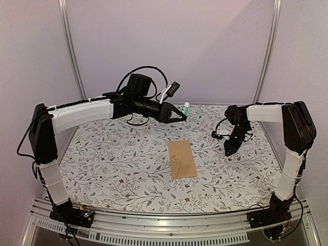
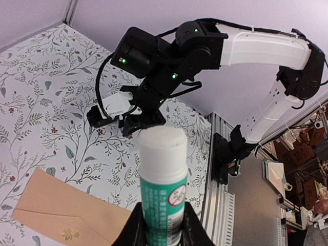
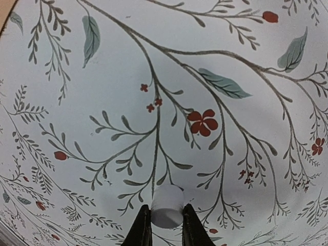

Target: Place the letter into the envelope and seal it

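The tan envelope [image 1: 182, 159] lies flat on the floral cloth at the middle, its flap closed; it also shows in the left wrist view [image 2: 66, 215]. The cream letter is not in view. My left gripper [image 1: 183, 115] is raised over the far middle of the table, shut on a green-and-white glue stick [image 2: 163, 179] that stands up out of its jaws. My right gripper [image 1: 227, 151] points down close to the cloth, right of the envelope, shut on a small white cap [image 3: 166, 206].
The floral cloth [image 1: 113, 164] covers the whole table. The metal rail [image 1: 169, 225] runs along the near edge, and the enclosure's walls and two poles stand behind. My right arm [image 2: 256, 46] fills the upper part of the left wrist view.
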